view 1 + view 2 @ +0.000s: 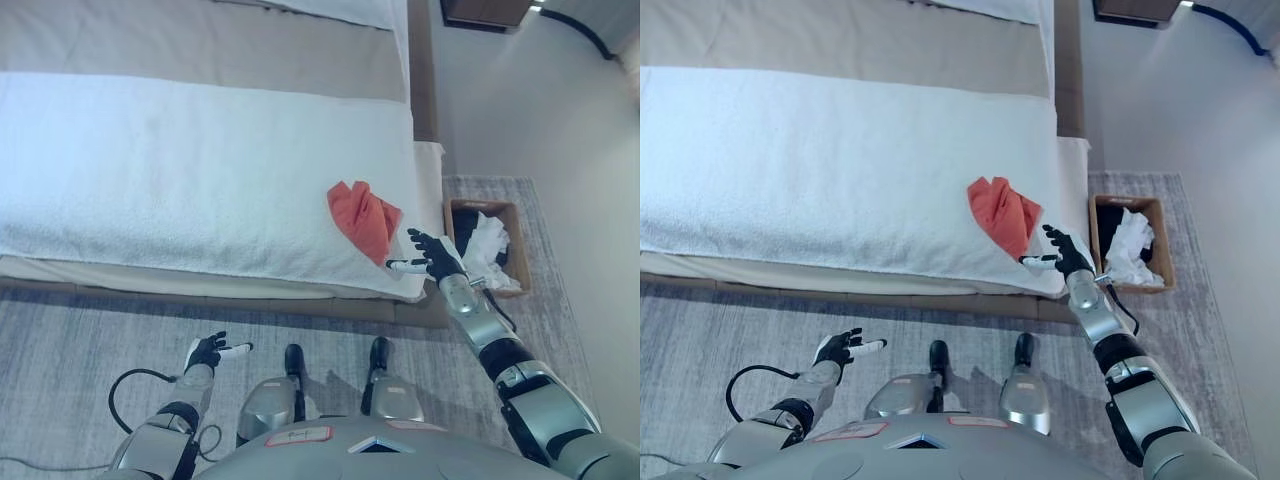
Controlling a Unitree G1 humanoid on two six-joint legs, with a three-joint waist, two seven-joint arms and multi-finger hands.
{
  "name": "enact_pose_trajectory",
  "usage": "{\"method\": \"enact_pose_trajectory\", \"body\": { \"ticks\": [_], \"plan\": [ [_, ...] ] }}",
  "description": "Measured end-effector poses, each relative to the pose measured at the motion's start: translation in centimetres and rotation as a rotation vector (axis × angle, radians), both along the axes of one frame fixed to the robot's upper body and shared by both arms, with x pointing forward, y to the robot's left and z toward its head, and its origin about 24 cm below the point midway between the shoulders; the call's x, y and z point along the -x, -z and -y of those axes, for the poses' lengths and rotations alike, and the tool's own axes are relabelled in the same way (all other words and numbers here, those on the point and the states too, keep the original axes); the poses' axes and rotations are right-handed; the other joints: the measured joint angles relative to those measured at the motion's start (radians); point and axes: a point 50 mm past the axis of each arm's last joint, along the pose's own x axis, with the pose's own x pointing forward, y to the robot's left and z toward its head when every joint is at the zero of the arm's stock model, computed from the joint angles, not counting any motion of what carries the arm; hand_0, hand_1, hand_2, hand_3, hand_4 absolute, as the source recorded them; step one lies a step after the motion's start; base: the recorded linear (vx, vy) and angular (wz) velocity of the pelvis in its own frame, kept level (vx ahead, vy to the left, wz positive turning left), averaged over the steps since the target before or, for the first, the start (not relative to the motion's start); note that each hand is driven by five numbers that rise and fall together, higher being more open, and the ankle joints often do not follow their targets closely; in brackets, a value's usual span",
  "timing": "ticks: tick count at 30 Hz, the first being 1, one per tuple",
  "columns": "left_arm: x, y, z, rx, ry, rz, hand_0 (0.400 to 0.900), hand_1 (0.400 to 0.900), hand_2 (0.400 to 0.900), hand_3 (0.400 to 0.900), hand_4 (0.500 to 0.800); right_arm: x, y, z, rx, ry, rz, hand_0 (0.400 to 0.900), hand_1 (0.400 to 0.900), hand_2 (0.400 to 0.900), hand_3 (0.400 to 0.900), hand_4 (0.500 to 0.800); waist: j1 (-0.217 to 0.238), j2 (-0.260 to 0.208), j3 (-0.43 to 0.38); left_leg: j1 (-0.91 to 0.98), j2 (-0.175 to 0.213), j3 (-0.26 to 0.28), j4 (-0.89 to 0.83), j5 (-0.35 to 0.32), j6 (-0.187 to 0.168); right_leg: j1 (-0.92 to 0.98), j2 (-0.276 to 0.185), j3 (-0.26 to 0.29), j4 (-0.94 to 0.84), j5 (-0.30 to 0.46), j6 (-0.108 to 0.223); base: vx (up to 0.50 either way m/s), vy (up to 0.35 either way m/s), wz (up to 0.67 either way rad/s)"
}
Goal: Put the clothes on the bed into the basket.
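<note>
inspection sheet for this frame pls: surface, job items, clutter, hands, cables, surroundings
Surface: bed with a white blanket across it, beige cover beyond.
Job's things: one orange cloth crumpled near the bed's right end; basket on the floor off that end, already holding white and dark clothes.
Clutter: nothing seen.
Hands: right hand open, spread at the bed edge just right of the orange cloth, not gripping it; left hand open, low over the rug, idle.
Cables: a dark cable along the far wall, top right.
Surroundings: grey rug beside the bed, pale floor to the right.
</note>
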Motion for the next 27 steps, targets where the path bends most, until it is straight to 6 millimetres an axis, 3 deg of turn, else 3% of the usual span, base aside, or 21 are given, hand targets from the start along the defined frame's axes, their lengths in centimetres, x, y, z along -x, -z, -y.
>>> {"method": "enact_pose_trajectory", "body": {
  "ticks": [3,7,8,9,10,12,14,16,18,21,23,25,27],
  "plan": [
    [0.1,0.3,1.0,0.022,0.008,-0.002,0.9,0.9,0.9,0.9,0.8,0.4,0.3,0.5,0.042,-0.001,-0.011,0.9,0.9,0.9,0.9,0.8,0.001,0.02,0.006,-0.028,0.04,-0.054,-0.001,-0.004,-0.052,-0.002,0.037,-0.041,0.0,0.081,-0.015,0.25,-0.387,0.71],
    [2.2,1.2,2.1,0.068,-0.022,-0.04,0.9,0.9,0.9,0.9,0.8,1.2,0.4,2.2,0.118,0.002,-0.039,0.9,0.9,0.9,0.9,0.8,0.003,0.06,0.004,-0.01,0.122,-0.091,0.019,0.012,-0.09,0.038,0.123,-0.095,0.003,0.049,-0.065,0.25,-0.332,0.07],
    [2.6,1.2,2.1,0.067,-0.025,-0.047,0.9,0.9,0.9,0.9,0.8,1.2,0.1,2.5,0.135,-0.003,-0.031,0.9,0.9,0.9,0.9,0.8,0.003,0.054,0.008,-0.015,0.128,-0.091,0.059,0.004,-0.114,0.053,0.122,-0.097,-0.001,0.038,-0.08,0.01,-0.248,-0.03],
    [2.8,1.3,2.2,0.07,-0.026,-0.049,0.9,0.9,0.9,0.9,0.8,1.0,-0.3,3.0,0.151,-0.002,-0.02,0.9,0.9,0.9,0.9,0.8,0.008,0.049,0.012,-0.016,0.13,-0.092,0.088,0.003,-0.116,0.066,0.127,-0.096,0.001,0.034,-0.09,0.05,-0.427,-0.1],
    [2.5,1.2,2.3,0.073,-0.024,-0.041,0.9,0.9,0.9,0.9,0.8,0.7,-0.8,3.7,0.175,0.006,-0.002,0.9,0.9,0.9,0.9,0.8,0.005,0.051,0.023,-0.06,0.129,-0.104,0.184,0.0,-0.144,0.076,0.137,-0.104,0.002,0.018,-0.111,0.06,-0.34,-0.07],
    [1.5,0.8,2.0,0.066,-0.037,0.001,0.9,0.9,0.9,0.9,0.8,-0.2,-1.8,4.2,0.213,0.0,0.025,0.9,0.9,0.9,0.9,0.8,0.026,0.031,0.049,-0.119,0.115,-0.136,0.345,0.011,-0.165,0.104,0.135,-0.098,-0.003,0.009,-0.127,0.11,-0.144,-0.07],
    [1.1,0.7,2.1,0.072,-0.036,0.014,0.9,0.9,0.9,0.9,0.8,-0.8,-2.4,4.4,0.241,-0.009,0.047,0.9,0.9,0.9,0.9,0.8,0.03,0.03,0.055,-0.14,0.116,-0.145,0.368,-0.02,-0.185,0.113,0.136,-0.1,-0.003,-0.007,-0.15,0.16,0.054,-0.05],
    [0.6,0.6,2.4,0.08,-0.03,0.034,0.9,0.9,0.9,0.9,0.8,-1.9,-4.0,4.8,0.273,-0.016,0.103,0.9,0.9,0.9,0.9,0.8,0.028,0.052,0.052,-0.14,0.124,-0.132,0.2,-0.021,-0.187,0.089,0.146,-0.101,-0.003,-0.023,-0.144,0.11,0.09,-0.05],
    [-0.4,0.4,2.9,0.08,-0.026,0.056,0.9,0.9,0.9,0.9,0.8,-2.7,-5.3,5.3,0.294,-0.014,0.145,0.9,0.9,0.9,0.9,0.8,0.026,0.086,0.071,-0.154,0.144,-0.082,0.083,-0.006,-0.178,0.068,0.168,-0.105,-0.002,-0.021,-0.147,0.11,0.096,-0.35],
    [0.8,0.8,3.0,0.083,-0.033,0.023,0.9,0.9,0.9,0.9,0.8,-3.1,-5.6,4.2,0.301,-0.07,0.162,0.9,0.9,0.9,0.9,0.8,0.032,0.112,0.077,-0.113,0.151,-0.068,0.026,0.015,-0.15,0.062,0.203,-0.072,-0.002,-0.018,-0.148,0.1,0.215,-0.27],
    [1.3,0.9,3.0,0.083,-0.037,0.012,0.9,0.9,0.9,0.9,0.8,-3.5,-6.0,3.8,0.312,-0.086,0.18,0.9,0.9,0.9,0.9,0.8,0.029,0.111,0.083,-0.117,0.142,-0.062,0.014,0.075,-0.127,0.046,0.196,-0.053,-0.001,-0.01,-0.138,-0.1,0.144,-0.25],
    [0.2,0.5,2.9,0.072,-0.022,0.044,0.9,0.9,0.9,0.9,0.8,-4.1,-6.4,3.4,0.32,-0.092,0.196,0.9,0.9,0.9,0.9,0.8,0.028,0.102,0.094,-0.142,0.112,-0.044,0.012,0.091,-0.115,0.01,0.165,-0.038,0.003,0.006,-0.125,-0.17,0.117,-0.25],
    [-2.2,-0.5,2.7,0.054,-0.009,0.121,0.9,0.9,0.9,0.9,0.8,-5.8,-8.1,2.4,0.322,-0.102,0.263,0.9,0.9,0.9,0.9,0.8,0.035,0.101,0.115,-0.195,0.088,-0.021,0.014,0.106,-0.098,-0.051,0.144,-0.015,0.004,0.03,-0.099,-0.13,0.081,-0.15]
  ]
}}
